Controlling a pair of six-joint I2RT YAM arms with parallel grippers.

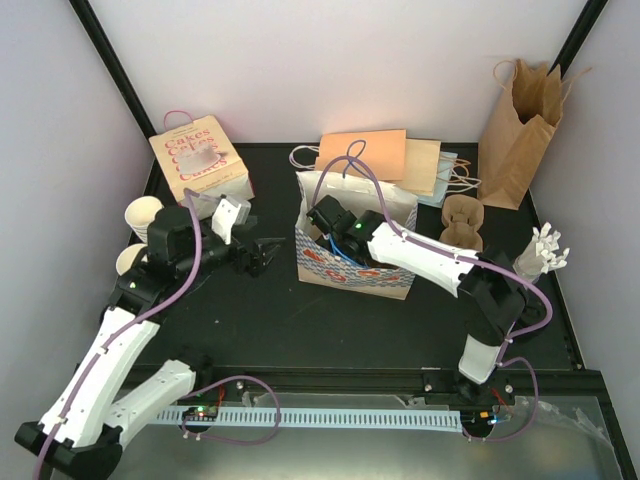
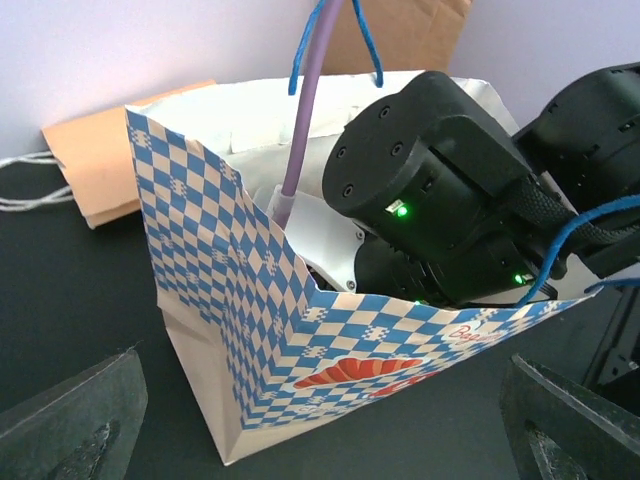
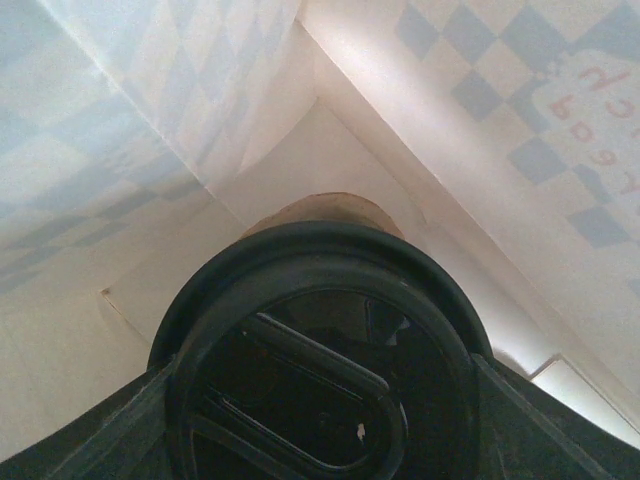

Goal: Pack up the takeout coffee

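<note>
At the 9 o'clock edge of the worktop (image 1: pixel 300 330) stood two open paper cups (image 1: pixel 144 214), the nearer one half hidden behind the left arm. A cream "Cakes" box-bag (image 1: pixel 200 160) sat at 10 o'clock.

The left fingers (image 2: pixel 70 425) were spread wide with nothing between them. They pointed toward 3 o'clock at the blue-and-white checked bag (image 1: pixel 330 262). In the left wrist view only their tips showed, cut off at the bottom corners.

The checked bag stood upright near the middle of the worktop. The right arm reached into its mouth from 4 o'clock, so from above its wrist hid the bag's contents.

Inside the bag, the right fingers (image 3: pixel 90 440) were seen only as dark wedges at the lower corners. They pressed against both sides of a black lid (image 3: pixel 320 340), well down between the bag's white walls. A tan rim showed just beyond the lid, but what lay under it could not be made out.

Flat orange bags (image 1: pixel 365 152) lay at 12 o'clock. A cardboard carrier (image 1: pixel 462 222) lay at 2 o'clock, with a standing brown bag (image 1: pixel 520 125) beyond it. A small white object (image 1: pixel 546 248) at 3 o'clock was too unclear to name.
</note>
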